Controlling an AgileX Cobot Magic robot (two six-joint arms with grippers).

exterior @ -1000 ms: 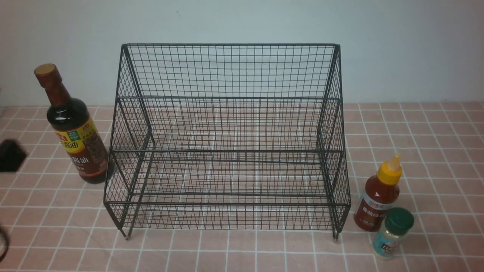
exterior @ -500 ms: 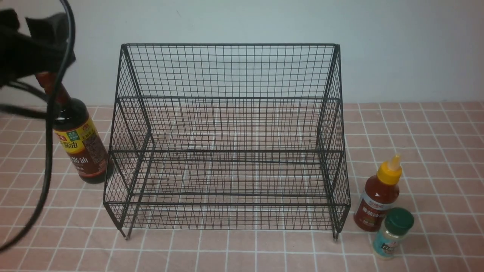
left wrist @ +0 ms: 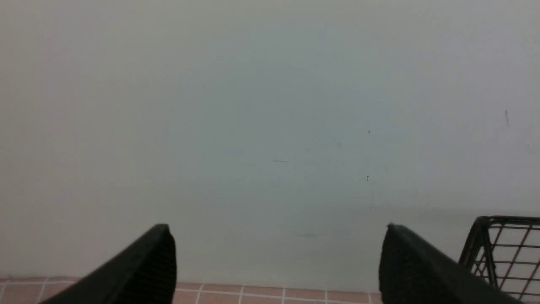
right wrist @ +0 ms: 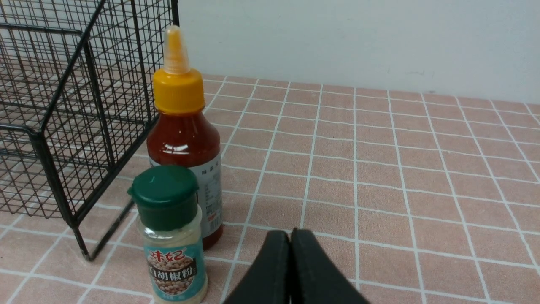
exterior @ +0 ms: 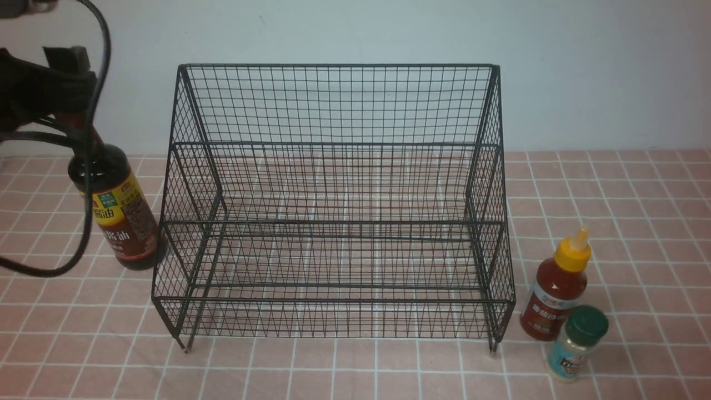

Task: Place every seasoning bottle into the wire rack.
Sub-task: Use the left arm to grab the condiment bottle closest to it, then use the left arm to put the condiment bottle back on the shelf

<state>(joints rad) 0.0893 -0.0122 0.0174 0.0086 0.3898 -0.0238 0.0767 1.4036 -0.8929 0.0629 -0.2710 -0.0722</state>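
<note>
Up at the far left of the desk (exterior: 639,222), my left end effector (left wrist: 276,236) hangs over the tall soy-sauce bottle (exterior: 116,216), and my arm hides the bottle's cap in the front view. The fingers (left wrist: 147,266) are spread wide. Between them my wrist camera sees only bare wall (left wrist: 270,105), so I have hold of nothing. The bottle stands upright on the desk hard by the left side edge of the wire rack (exterior: 333,222); whether they touch I cannot tell. A black cable (exterior: 41,273) loops down across the bottle and out over the tiles to its left. Both tiers of the rack are open from above and from the front, with only low rails along their front edges. My right end effector (right wrist: 291,270) is closed, pads pressed together on nothing, low over the tiles. Ahead of it the green-lidded shaker (right wrist: 171,236) stands close in front of the red squeeze bottle (right wrist: 185,139). Both are upright on the desk just off the rack's right front foot, with open tiles to their right.
</note>
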